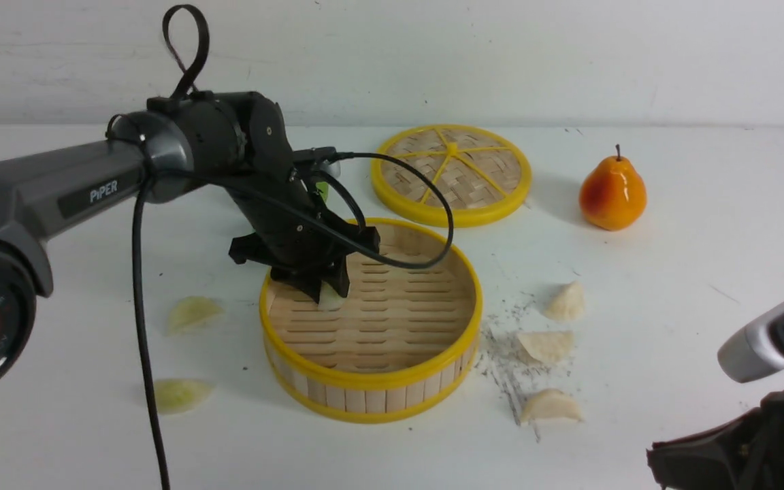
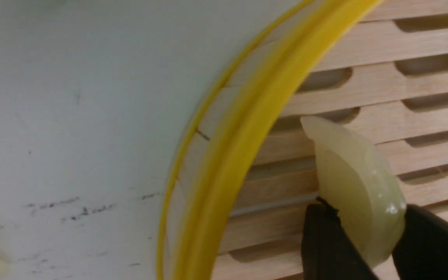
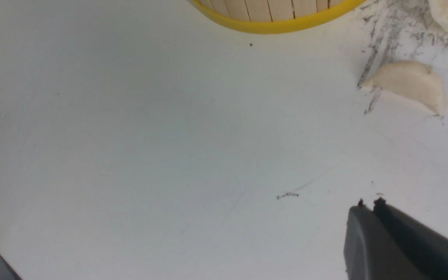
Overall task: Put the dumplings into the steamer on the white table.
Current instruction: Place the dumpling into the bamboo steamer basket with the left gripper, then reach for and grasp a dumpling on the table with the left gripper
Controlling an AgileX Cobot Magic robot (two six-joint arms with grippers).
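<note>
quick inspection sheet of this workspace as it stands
surface: white table, grey scuff marks by the white dumplings
job's things: steamer floor bare where visible; two green dumplings on the table to its left, three white ones to its right
clutter: woven lid behind the steamer, pear farther right
grippers: left gripper shut on a green dumpling inside the steamer; right gripper shut, empty, over bare table
cables: black cable loops above the steamer
surroundings: white wall, nothing else seen

Robot lab bench (scuffed white table (image 1: 719,224), bare white wall (image 1: 501,61)).
</note>
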